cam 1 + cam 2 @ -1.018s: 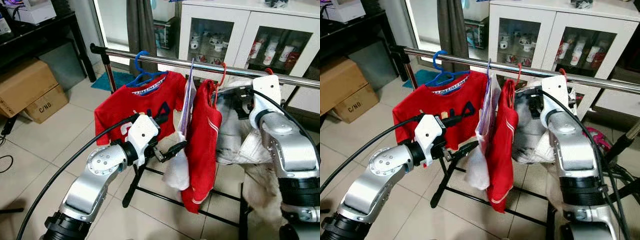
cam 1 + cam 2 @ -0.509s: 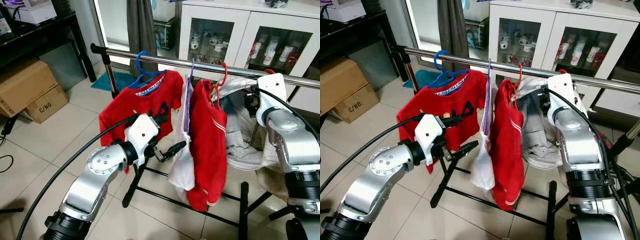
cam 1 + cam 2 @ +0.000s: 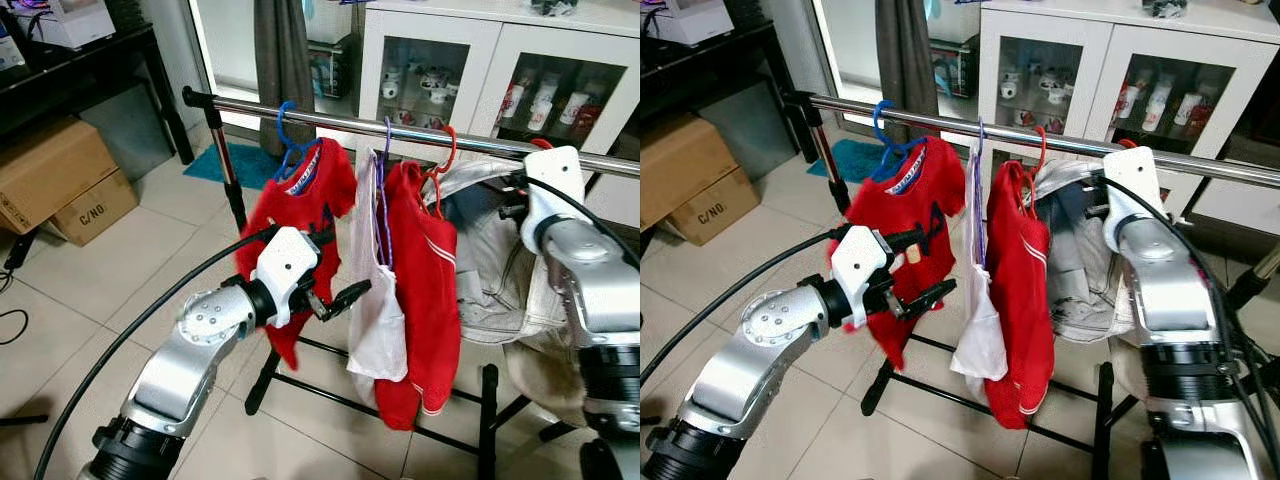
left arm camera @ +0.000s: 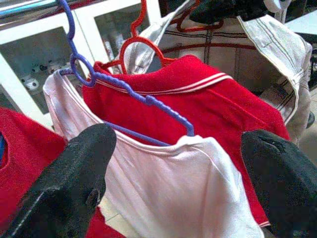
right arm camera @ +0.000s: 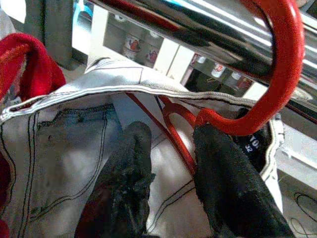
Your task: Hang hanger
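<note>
Right end effector (image 5: 168, 188) fingers sit slightly apart under the red hanger (image 5: 277, 74) hooked on the rail (image 3: 420, 132); left end effector (image 3: 345, 297), spread apart, hovers at the white shirt's (image 3: 377, 320) nine o'clock.

Both arms are silver metal with rounded joint housings studded with small screws, black collars at the lower segments and white wrist blocks; a black cable arcs along each; the left gripper (image 3: 345, 297) and right gripper (image 5: 168, 163) have matte black fingers
</note>
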`<state>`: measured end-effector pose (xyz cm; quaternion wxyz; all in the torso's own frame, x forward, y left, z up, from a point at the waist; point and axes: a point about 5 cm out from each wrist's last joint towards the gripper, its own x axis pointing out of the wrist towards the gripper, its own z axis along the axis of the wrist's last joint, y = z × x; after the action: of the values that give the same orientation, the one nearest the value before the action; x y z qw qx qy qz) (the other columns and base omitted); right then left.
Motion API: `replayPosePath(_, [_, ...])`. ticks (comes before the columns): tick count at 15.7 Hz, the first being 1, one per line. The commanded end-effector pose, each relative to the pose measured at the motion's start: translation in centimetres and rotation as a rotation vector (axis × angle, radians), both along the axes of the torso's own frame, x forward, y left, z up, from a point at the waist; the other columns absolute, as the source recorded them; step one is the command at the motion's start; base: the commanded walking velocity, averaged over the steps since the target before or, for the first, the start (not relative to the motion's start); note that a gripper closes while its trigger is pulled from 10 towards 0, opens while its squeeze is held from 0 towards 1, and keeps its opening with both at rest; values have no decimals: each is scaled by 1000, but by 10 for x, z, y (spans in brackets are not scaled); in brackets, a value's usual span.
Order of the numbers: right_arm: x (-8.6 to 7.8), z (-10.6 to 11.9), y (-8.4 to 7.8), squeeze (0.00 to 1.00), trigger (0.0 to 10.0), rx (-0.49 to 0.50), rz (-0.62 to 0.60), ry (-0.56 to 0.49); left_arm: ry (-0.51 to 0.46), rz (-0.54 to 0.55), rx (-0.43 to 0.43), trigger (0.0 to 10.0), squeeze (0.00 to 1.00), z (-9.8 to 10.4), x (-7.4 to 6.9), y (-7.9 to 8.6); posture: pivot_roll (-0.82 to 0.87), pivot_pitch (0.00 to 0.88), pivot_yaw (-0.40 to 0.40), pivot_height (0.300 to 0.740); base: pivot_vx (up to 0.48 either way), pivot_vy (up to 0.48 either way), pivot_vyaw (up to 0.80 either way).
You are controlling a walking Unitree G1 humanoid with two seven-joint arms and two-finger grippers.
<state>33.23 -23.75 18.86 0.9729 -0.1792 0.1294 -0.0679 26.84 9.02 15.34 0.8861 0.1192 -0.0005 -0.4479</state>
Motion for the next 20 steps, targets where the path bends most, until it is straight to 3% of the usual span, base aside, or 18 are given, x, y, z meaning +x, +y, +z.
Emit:
replayPosePath(1, [-2, 3, -5, 0, 3333, -23, 9, -16, -13, -7, 12, 10000, 0, 1, 1, 0, -85, 0, 57, 740, 0, 0, 0])
replayPosePath(2, [-1, 4, -6, 0, 9686, -53, 24, -20, -13, -8, 12, 10000, 0, 1, 2, -1, -85, 0, 57, 740, 0, 0, 0])
replayPosePath(3, [0, 4, -8, 208, 10000, -51, 25, -25, -14, -9, 13, 10000, 0, 1, 2, -1, -85, 0, 55, 740, 0, 0, 0])
replayPosePath(4, [0, 7, -9, 1000, 10000, -44, 24, -39, -15, -9, 12, 10000, 0, 2, 2, -1, -85, 0, 54, 740, 0, 0, 0])
replayPosePath(11, [4, 13, -16, 1000, 10000, -140, -11, -44, -22, -12, 11, 10000, 0, 2, 3, -2, -84, 0, 47, 740, 0, 0, 0])
replayPosePath(15, [-5, 15, 3, 1000, 10000, -147, 72, -37, -25, -14, 15, 10000, 0, 1, 2, -4, -86, 0, 46, 740, 0, 0, 0])
replayPosePath(18, [-14, 16, 17, 1000, 10000, -63, 178, -44, -25, -18, 15, 10000, 0, 1, 1, -4, -87, 0, 45, 740, 0, 0, 0])
replayPosePath(20, [-23, 17, 18, 1000, 10000, -14, 220, -15, -25, -21, 13, 10000, 0, 1, 0, -4, -88, 0, 44, 740, 0, 0, 0])
